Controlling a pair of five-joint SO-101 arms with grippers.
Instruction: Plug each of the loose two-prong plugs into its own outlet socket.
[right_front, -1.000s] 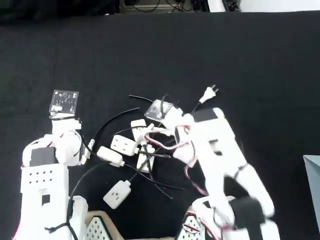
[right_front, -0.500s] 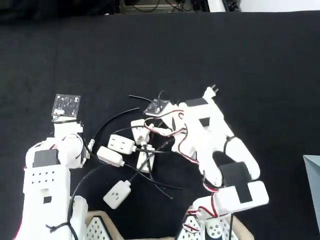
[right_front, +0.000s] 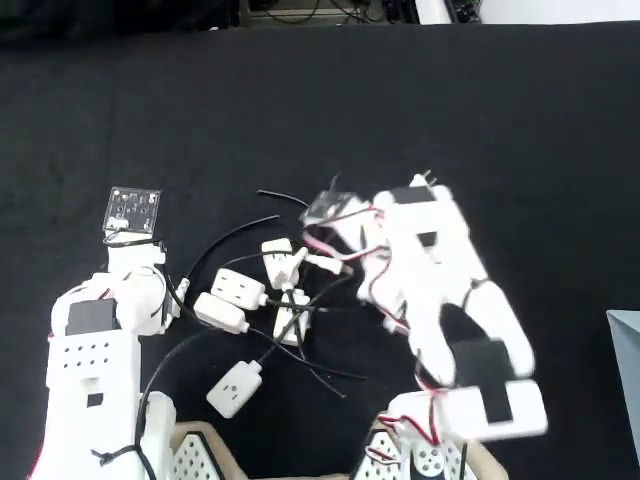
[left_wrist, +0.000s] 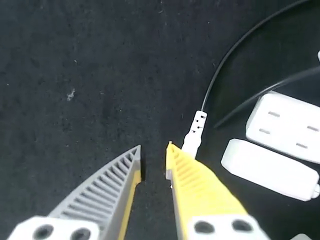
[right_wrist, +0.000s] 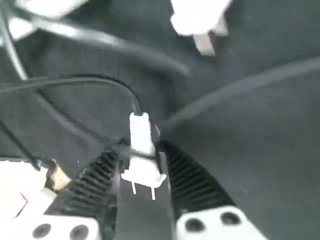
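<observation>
On the black table (right_front: 520, 120) the right gripper (right_wrist: 139, 155) clamps a two-prong plug (right_wrist: 140, 127) lengthwise. Its prongs face back toward the wrist and its cord runs ahead, so it seems turned away from the outlet socket (right_front: 240, 290). The left gripper (left_wrist: 152, 157), narrowly parted and empty, sits just beside a white cord end (left_wrist: 195, 132) — prongs hidden.

On black cloth counter (right_front: 480, 100), white plastic outlet blocks (right_front: 243, 290) cluster mid-counter, btwn the two arms. Small white corded plug (left_wrist: 195, 131) lies just beside left hand (left_wrist: 153, 148), near the blocks. White two-prong plug (right_wrist: 142, 162) sits in right hand (right_wrist: 142, 150), at cluster's back-R edge.
</observation>
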